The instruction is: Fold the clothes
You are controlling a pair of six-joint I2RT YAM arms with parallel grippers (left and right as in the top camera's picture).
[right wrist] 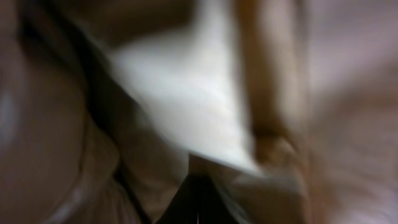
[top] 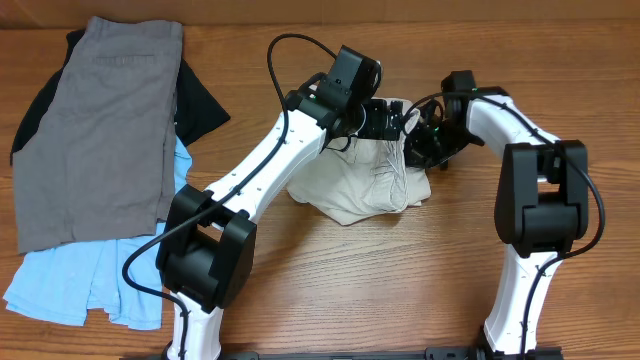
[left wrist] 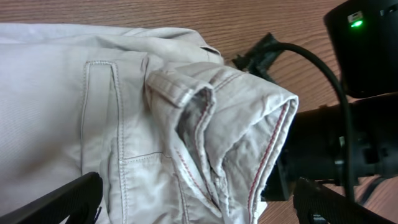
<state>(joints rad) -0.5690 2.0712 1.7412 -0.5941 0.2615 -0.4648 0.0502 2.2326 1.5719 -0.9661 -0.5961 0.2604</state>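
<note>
The light beige shorts [top: 360,185] lie bunched in a heap at the table's middle. Their stitched waistband corner [left wrist: 205,124] fills the left wrist view. My left gripper [top: 378,118] hovers at the heap's far edge, open, its fingers [left wrist: 62,202] spread wide on either side of the cloth with nothing pinched. My right gripper [top: 418,135] meets the same edge from the right. In the blurred right wrist view its dark jaws [right wrist: 199,199] are shut, with beige cloth and a white patch [right wrist: 186,93] pressed close around them.
At the table's left lies a pile: grey shorts [top: 100,130] on top, a black garment [top: 200,100] beneath, light-blue shorts [top: 90,280] at the front. The right arm's black body and cable [left wrist: 323,143] sit just right of the waistband.
</note>
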